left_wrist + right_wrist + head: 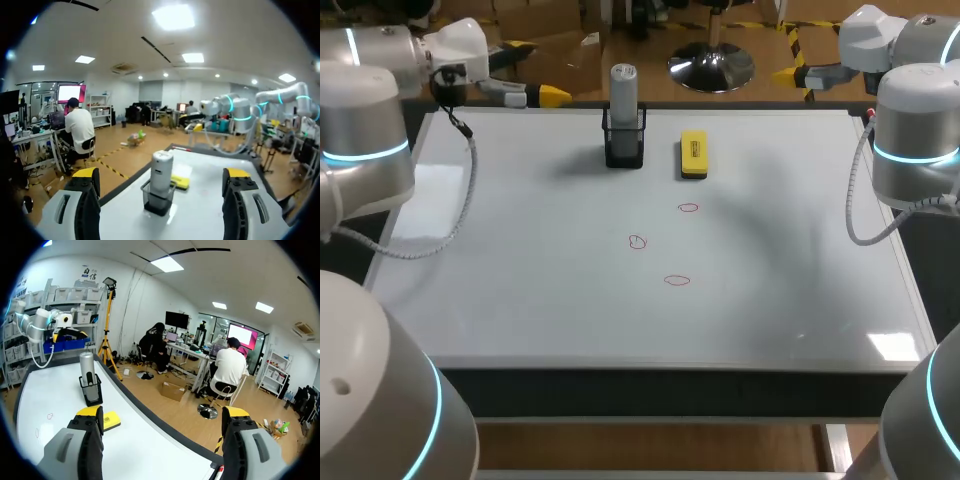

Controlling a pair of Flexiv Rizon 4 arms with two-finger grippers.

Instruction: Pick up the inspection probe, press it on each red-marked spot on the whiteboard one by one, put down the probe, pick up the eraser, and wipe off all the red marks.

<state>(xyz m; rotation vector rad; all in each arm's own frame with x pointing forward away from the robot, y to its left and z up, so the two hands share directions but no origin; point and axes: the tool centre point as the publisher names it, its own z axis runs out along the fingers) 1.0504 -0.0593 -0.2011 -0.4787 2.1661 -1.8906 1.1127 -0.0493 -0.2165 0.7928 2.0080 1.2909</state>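
Observation:
The inspection probe (623,88), a grey cylinder, stands upright in a black holder (624,148) at the back of the whiteboard (520,300). A yellow eraser (693,155) lies just right of the holder. Three red marks (688,208) (637,242) (677,281) sit mid-board. My left gripper (548,96) hovers at the back left edge, open and empty; in its wrist view the left gripper (162,181) faces the probe (161,172) some way ahead. My right gripper (792,74) hangs beyond the back right corner, open and empty (162,415), with probe (87,371) and eraser (111,421) off to its side.
The whiteboard covers nearly the whole table top, with a dark frame around its edges (670,378). A grey cable (460,215) droops from my left arm over the board's left part, and another cable (855,215) hangs off my right arm near the right edge.

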